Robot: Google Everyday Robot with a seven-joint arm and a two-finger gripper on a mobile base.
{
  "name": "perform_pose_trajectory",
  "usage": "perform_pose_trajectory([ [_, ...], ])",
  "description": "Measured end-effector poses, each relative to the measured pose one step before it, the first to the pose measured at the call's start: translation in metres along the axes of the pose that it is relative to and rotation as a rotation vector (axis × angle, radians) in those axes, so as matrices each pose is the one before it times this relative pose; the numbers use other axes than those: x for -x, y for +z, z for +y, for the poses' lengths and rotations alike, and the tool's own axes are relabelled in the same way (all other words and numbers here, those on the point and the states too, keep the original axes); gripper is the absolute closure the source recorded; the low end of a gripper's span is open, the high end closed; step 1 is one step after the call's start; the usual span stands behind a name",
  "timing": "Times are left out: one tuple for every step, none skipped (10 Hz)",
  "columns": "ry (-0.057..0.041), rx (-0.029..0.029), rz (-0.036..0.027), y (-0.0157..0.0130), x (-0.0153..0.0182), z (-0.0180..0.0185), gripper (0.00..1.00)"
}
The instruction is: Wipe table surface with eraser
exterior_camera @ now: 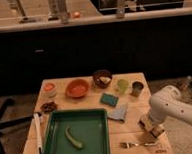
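The table surface (91, 103) is a light tan plank top. My gripper (152, 130) hangs from the white arm (167, 105) low over the table's right front part, between the grey-blue cloth (118, 113) and the fork (137, 144). A small pale block with brown sides, the eraser (143, 122), shows right at the gripper's left side on the wood. The gripper covers part of it, so I cannot tell whether it is held.
A green tray (75, 113) with a green vegetable (73, 138) fills the front left. A teal sponge (110, 99), orange bowl (77, 88), dark bowl (102, 78), green cup (122, 85), dark cup (137, 89) and white pen (38, 133) are also there.
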Motion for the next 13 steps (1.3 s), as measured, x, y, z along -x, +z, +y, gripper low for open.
perform_pose_trajectory([
  [0.00363,-0.00792,0.00353,0.00017,0.00304,-0.00334,1.00],
  [0.00049,-0.00444,0.00326,0.00083,0.00426,-0.00224,1.00],
  [-0.01724,0.00039,0.00212,0.00147,0.00592,0.00223,1.00],
  [-0.02543,0.00760,-0.00071,0.00086,0.00938,0.01003,1.00],
  [-0.01479,0.00810,0.00114,0.00075,0.00416,0.00737,1.00],
  [-0.03494,0.01969,0.00131,0.00155,0.00838,0.01668,1.00],
  [-0.03204,0.02470,0.00030,0.00109,0.00459,0.01567,1.00],
  [-0.02156,0.01917,0.00420,0.00067,-0.00240,0.01332,1.00],
  [-0.00789,0.00679,0.00304,-0.00056,-0.00371,0.00630,1.00],
  [-0.00150,0.00292,0.00839,-0.00060,-0.00615,0.00286,1.00],
  [0.00274,-0.00111,0.00881,-0.00076,-0.00555,-0.00104,1.00],
  [0.00948,-0.00376,0.01052,-0.00003,-0.00894,-0.00555,1.00],
  [0.01343,-0.00866,0.01018,-0.00009,-0.00948,-0.01054,1.00],
])
